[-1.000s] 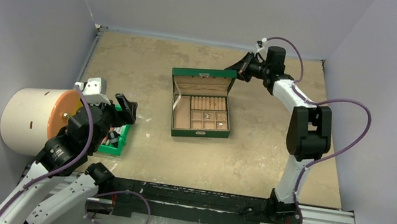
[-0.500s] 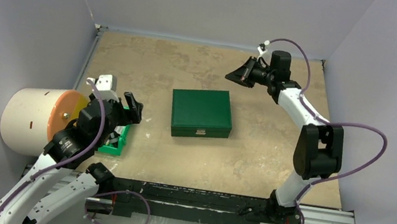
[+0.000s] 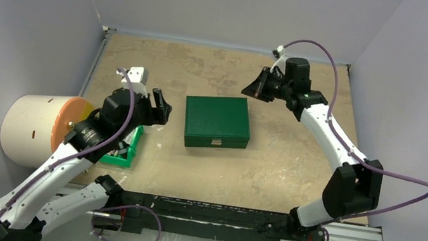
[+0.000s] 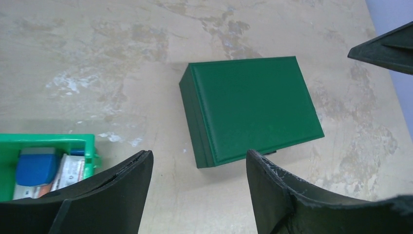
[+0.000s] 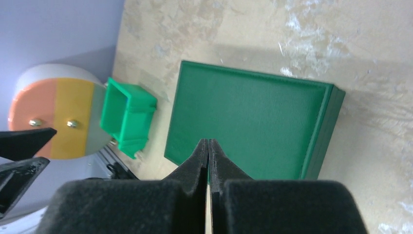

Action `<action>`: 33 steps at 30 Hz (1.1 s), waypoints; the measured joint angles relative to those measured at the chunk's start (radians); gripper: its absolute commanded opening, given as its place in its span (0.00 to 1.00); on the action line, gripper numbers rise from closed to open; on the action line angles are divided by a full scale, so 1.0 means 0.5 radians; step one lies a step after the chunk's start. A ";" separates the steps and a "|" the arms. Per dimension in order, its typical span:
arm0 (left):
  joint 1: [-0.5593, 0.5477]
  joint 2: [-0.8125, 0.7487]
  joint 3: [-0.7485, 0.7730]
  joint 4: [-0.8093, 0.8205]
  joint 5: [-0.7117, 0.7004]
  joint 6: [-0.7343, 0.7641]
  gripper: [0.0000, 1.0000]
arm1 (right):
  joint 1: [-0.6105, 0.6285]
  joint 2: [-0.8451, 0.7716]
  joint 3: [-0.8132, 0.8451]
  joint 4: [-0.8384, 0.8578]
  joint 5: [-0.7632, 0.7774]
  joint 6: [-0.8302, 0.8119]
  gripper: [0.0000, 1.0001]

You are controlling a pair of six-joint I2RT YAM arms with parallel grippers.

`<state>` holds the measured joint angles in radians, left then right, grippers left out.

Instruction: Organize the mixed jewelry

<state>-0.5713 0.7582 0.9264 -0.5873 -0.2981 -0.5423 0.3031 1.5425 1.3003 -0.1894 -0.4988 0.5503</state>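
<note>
Left claw (image 4: 198, 158) is held apart, empty, above the worktop (image 3: 143, 65) between green bin (image 3: 123, 150) and green box (image 3: 218, 121). Right claw (image 5: 208, 144) is pressed together, empty, raised beyond the box's far edge. Mixed jewelry is hidden; the box is closed.

The box (image 4: 253, 107) wears a matt green skin, smooth and faintly leather-like. The table (image 3: 162, 62) is mottled tan, dull and scuffed. The bin (image 4: 48, 140) is glossy green plastic. The right fingers (image 5: 195, 165) look like matt black foam, while the left fingers (image 4: 122, 195) are black and scratched.
</note>
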 measured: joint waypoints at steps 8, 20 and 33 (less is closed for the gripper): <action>0.000 0.354 0.014 0.111 0.249 -0.084 0.43 | 0.327 -0.067 0.001 -0.320 0.411 -0.147 0.00; -0.018 0.871 0.015 0.371 0.630 -0.257 0.00 | 0.590 -0.114 0.000 -0.492 0.766 -0.166 0.00; -0.092 1.273 0.014 0.583 0.770 -0.338 0.00 | 0.774 -0.026 0.088 -0.590 0.923 -0.166 0.00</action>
<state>-0.6174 1.3949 0.9337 -0.2958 0.0868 -0.7113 0.6903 1.5295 1.3441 -0.4843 -0.0372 0.4671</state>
